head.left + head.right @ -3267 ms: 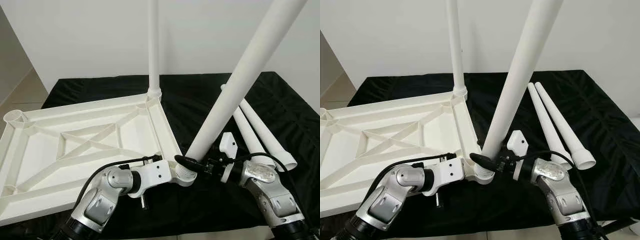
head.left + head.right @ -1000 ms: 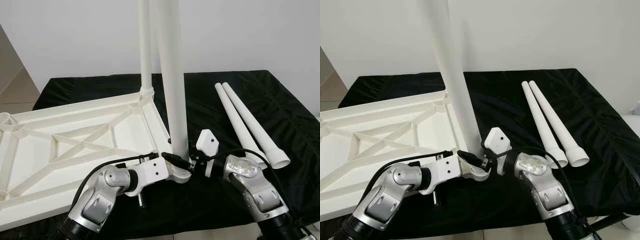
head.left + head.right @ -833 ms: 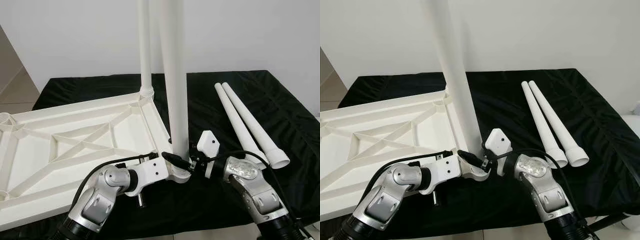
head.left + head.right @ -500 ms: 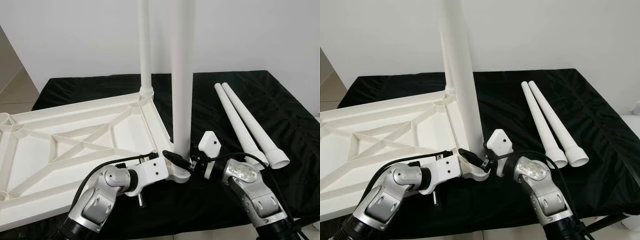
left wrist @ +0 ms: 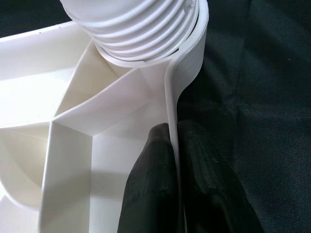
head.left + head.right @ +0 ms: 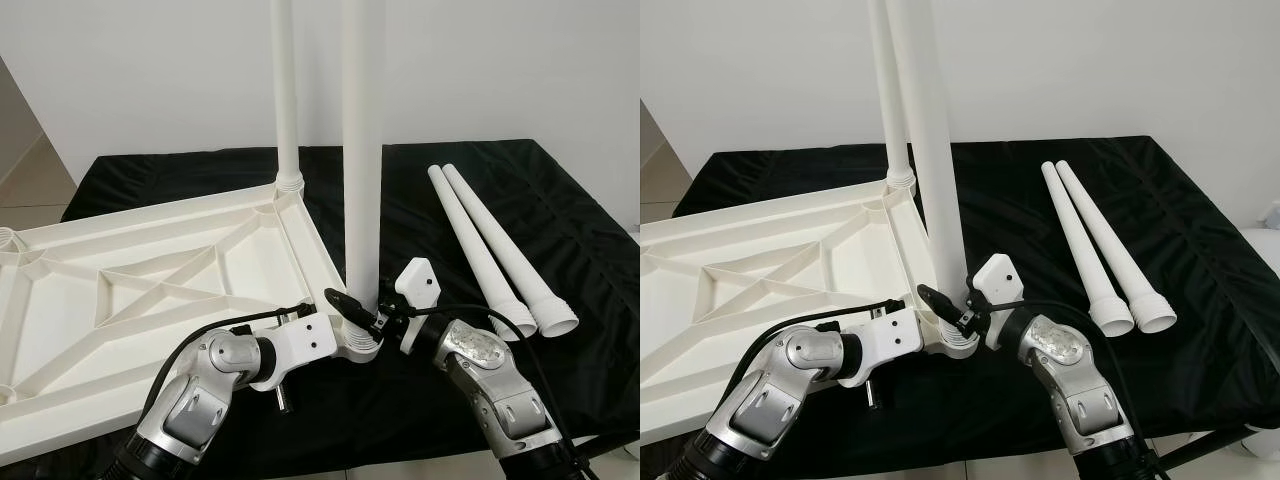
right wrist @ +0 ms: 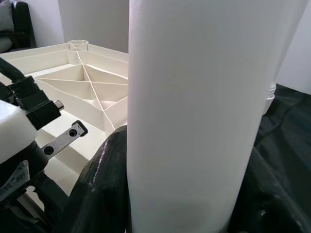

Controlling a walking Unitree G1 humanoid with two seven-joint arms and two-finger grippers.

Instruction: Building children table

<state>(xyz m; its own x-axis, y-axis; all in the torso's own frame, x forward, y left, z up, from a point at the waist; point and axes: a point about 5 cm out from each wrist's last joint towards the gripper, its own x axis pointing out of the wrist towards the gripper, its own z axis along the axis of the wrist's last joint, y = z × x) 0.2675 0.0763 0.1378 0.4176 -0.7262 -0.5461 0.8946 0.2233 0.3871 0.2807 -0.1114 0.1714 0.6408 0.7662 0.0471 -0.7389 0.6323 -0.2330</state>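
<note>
Right gripper point(image 6: 962, 322), fingers clamped around the leg point(image 6: 362, 150), has brought it from tilted to upright in the top's point(image 6: 150, 290) near corner socket; left gripper point(image 5: 176, 160) pinches the rim beside it. Seating appears nearly complete.

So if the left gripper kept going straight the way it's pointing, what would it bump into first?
Probably the ribbed base of the near table leg. The left gripper pinches the tabletop's rim, and that rim leads straight to the leg's corner socket.
</note>
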